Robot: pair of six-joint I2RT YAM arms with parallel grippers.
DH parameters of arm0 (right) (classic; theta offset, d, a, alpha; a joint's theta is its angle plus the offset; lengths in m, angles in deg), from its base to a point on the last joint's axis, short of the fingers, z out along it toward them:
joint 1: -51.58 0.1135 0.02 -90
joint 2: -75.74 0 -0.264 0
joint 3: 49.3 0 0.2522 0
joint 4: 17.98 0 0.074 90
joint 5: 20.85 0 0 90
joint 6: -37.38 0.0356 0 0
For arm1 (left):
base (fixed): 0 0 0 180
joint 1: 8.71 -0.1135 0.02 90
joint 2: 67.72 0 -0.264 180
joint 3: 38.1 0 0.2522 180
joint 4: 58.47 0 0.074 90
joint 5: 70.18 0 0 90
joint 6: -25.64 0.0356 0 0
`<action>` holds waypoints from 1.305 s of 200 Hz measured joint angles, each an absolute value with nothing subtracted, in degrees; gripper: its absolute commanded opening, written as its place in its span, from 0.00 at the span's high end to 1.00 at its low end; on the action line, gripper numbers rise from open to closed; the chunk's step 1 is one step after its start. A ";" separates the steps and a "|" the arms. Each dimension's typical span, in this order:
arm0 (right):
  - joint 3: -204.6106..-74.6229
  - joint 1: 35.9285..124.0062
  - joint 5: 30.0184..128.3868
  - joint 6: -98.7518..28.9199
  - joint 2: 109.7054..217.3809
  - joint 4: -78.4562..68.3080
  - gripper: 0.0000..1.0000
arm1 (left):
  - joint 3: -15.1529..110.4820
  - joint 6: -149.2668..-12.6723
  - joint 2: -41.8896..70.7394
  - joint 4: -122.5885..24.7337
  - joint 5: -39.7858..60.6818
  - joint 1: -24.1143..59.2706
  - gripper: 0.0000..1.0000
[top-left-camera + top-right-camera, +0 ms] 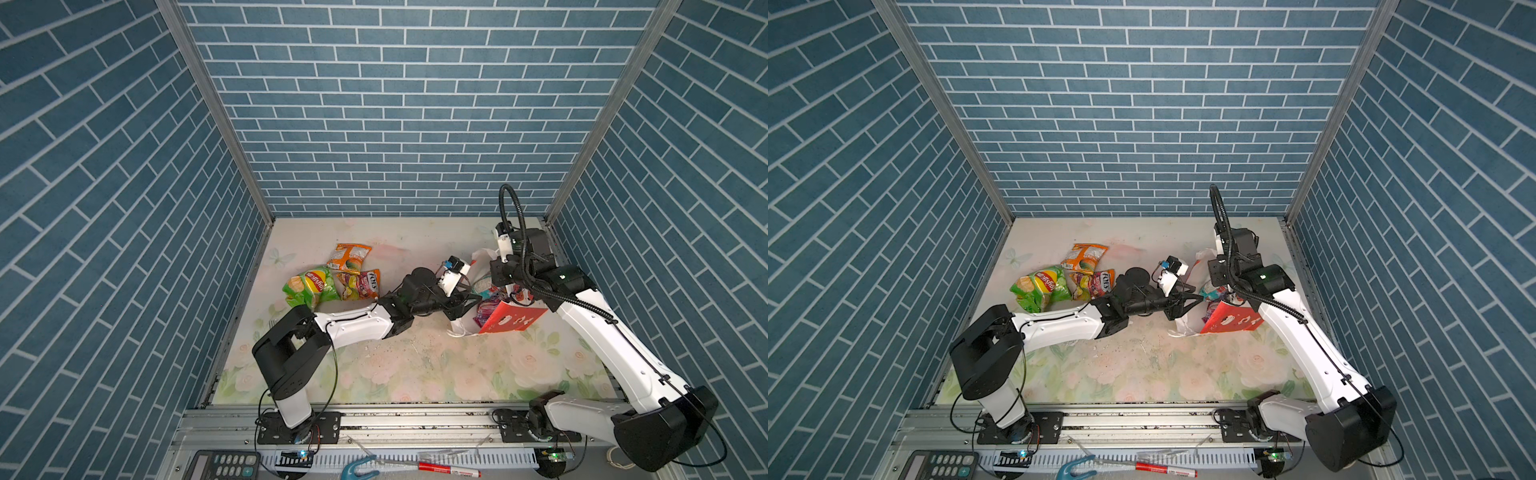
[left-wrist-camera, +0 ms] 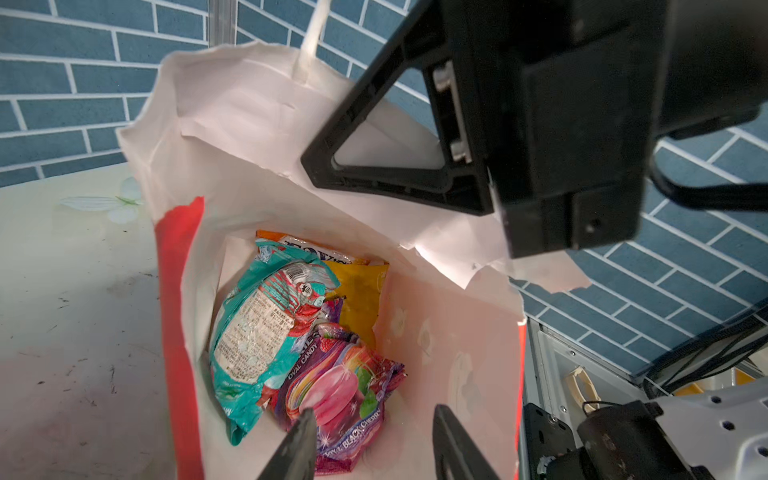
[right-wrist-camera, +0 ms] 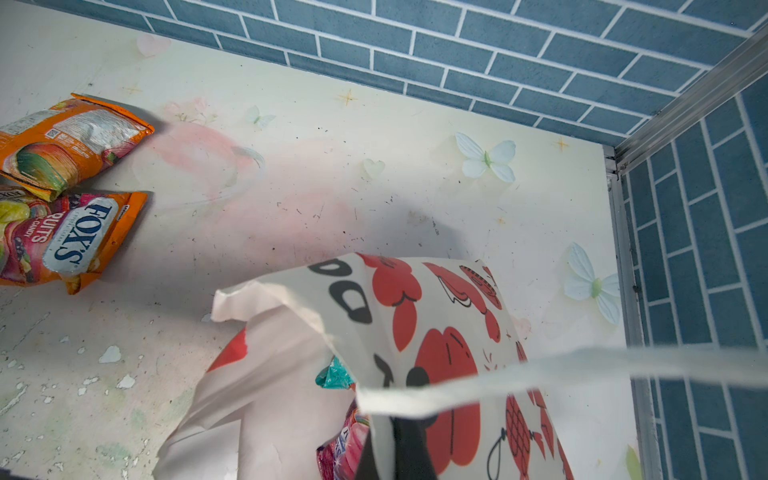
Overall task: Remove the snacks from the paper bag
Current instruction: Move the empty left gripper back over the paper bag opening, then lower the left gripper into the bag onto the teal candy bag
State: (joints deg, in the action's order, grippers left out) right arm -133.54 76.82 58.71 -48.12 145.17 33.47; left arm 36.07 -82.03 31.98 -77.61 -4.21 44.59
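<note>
— Cream table (image 1: 415,374): flat, rose-and-butterfly print, surface flaked near the middle. Next?

— White-shelled, black-jointed: left arm (image 1: 353,328) lies low, stretched rightward, with the left gripper (image 1: 467,302) at the mouth of the paper bag (image 1: 513,320). The right arm (image 1: 602,332) bends high, forearm dropping to the bag's far rim, with the right gripper (image 1: 505,276) there.

— Bag particulars?

— Stiff white paper, red side panels, red-and-black cartoon print, rim torn and creased, white cord handle. It stands open at the right rear of the table. Both top views give its outside and a sliver of contents. The left wrist view looks straight in.

— Loose packets?

— Crinkled foil, all. Green Lay's packet (image 1: 311,286), puffed, left rear, well apart from the paper bag. Orange FOX'S packet (image 1: 360,284) just beside it, and the orange-white packet (image 1: 349,257) touching that. The right wrist view shows those two, not the Lay's.

— Inside?

— Teal packet (image 2: 257,332), white label, uppermost. Purple packet (image 2: 345,386) against it. Yellow packet (image 2: 359,291) half buried behind.

— Grips?

— Right gripper (image 3: 395,440) clamped tight on the paper bag's wall. Left gripper (image 2: 376,411): jaws part-spread over the purple packet, holding nothing; contact unclear.
</note>
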 measured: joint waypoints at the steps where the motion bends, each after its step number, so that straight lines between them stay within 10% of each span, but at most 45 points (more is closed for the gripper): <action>1: -133.52 76.82 58.71 -48.12 145.17 33.47 1.00 | 36.07 -81.99 32.00 -77.72 -4.26 44.59 0.54; 219: -131.25 76.75 64.79 -46.42 145.11 29.91 1.00 | 46.03 -78.89 49.34 -82.90 0.49 45.83 0.22; 261: -129.43 76.75 65.71 -44.76 144.10 28.29 1.00 | 48.04 -79.13 50.65 -82.75 5.69 46.07 0.00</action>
